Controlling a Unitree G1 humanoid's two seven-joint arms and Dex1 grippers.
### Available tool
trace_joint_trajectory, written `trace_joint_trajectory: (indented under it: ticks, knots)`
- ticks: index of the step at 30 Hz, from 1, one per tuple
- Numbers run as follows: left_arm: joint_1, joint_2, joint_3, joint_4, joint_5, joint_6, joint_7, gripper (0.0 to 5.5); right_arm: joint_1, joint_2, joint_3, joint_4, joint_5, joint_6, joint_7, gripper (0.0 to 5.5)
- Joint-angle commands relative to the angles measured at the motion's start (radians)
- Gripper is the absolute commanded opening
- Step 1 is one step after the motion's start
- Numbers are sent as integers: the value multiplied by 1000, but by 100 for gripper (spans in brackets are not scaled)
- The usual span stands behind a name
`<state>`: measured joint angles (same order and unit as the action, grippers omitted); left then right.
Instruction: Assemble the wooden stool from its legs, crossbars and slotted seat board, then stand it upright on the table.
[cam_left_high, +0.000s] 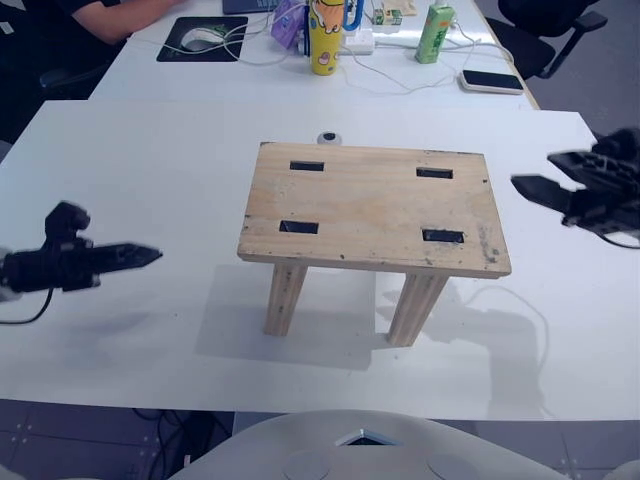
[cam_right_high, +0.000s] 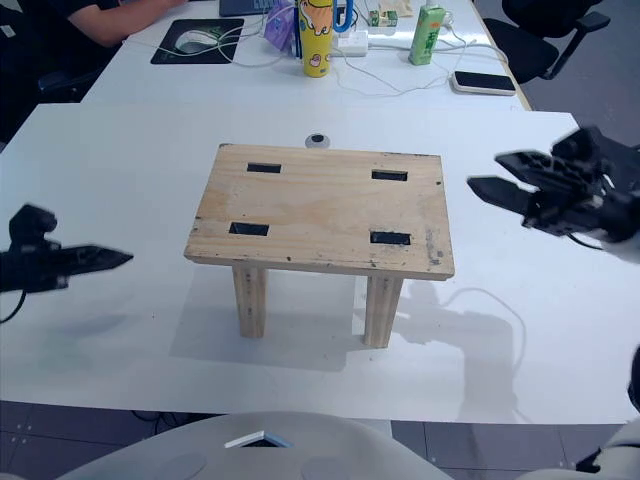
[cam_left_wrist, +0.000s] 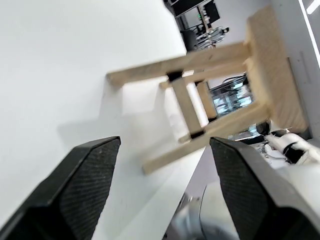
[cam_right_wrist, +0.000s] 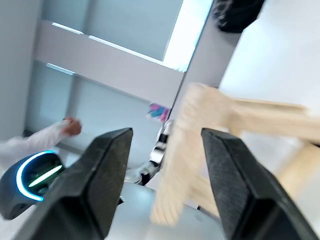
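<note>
The wooden stool (cam_left_high: 372, 208) stands upright on its legs in the middle of the white table (cam_left_high: 130, 180), its slotted seat board on top with four dark slots. Crossbars join the legs (cam_left_wrist: 186, 102) under the seat. My left gripper (cam_left_high: 150, 255) hovers to the stool's left, pointing at it with a clear gap between them, and its fingers (cam_left_wrist: 90, 180) stand open with nothing between. My right gripper (cam_left_high: 530, 187) hangs to the stool's right, well above the table, open and empty, with the stool (cam_right_wrist: 200, 145) beyond its fingers.
A small round grey object (cam_left_high: 328, 137) lies just behind the stool. A second table at the back holds a yellow cup (cam_left_high: 325, 40), a green carton (cam_left_high: 434, 33), a phone (cam_left_high: 491, 80), a mouse on a pad (cam_left_high: 203, 40) and cables. A thin curved shadow lies right of the stool.
</note>
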<state>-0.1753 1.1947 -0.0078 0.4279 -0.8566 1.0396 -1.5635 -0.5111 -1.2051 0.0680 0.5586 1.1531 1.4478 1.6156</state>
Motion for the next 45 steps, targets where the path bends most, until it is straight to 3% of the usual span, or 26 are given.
trace_joint_trajectory:
  ticks: [1,4,7,9,12,15,19,22,25,29,34,36,41,45]
  knots:
    - [298,36,148,-205,25,-112,-26,333,318,-86,-89,-40,-55,-176,-2,255]
    - [480,14,249,-459,-4,-125,-17,333,596,-118,-87,-232,-85,-341,-1,255]
    - [581,-32,297,-737,-76,-96,22,337,819,-133,-17,-596,-258,-584,-4,228]
    - [595,-38,274,-857,-78,-108,43,314,880,-125,21,-775,-363,-695,-11,199]
    - [519,-99,135,-974,53,-218,145,265,822,24,84,-868,-540,-900,-136,149]
    - [430,-224,-21,-1026,192,-324,276,224,757,164,136,-832,-661,-1059,-216,107]
    - [362,-335,-275,-969,564,-638,401,160,676,275,171,-693,-784,-1225,-263,41]
    - [299,-427,-374,-954,648,-690,458,115,614,298,172,-597,-806,-1278,-225,0]
    - [218,-514,-448,-907,709,-696,508,69,547,327,165,-516,-787,-1284,-180,0]
    - [141,-588,-483,-837,756,-679,568,7,462,358,157,-472,-733,-1193,-133,0]
    - [70,-651,-482,-766,781,-665,628,3,383,388,142,-406,-767,-1216,-149,0]
    - [53,-671,-473,-738,786,-669,653,3,360,429,104,-399,-732,-1183,-201,0]
    - [66,-696,-434,-697,772,-667,705,3,260,630,-7,-325,-748,-1146,-549,0]
    - [33,-715,-394,-588,792,-710,758,3,171,744,8,-266,-813,-1190,-691,0]
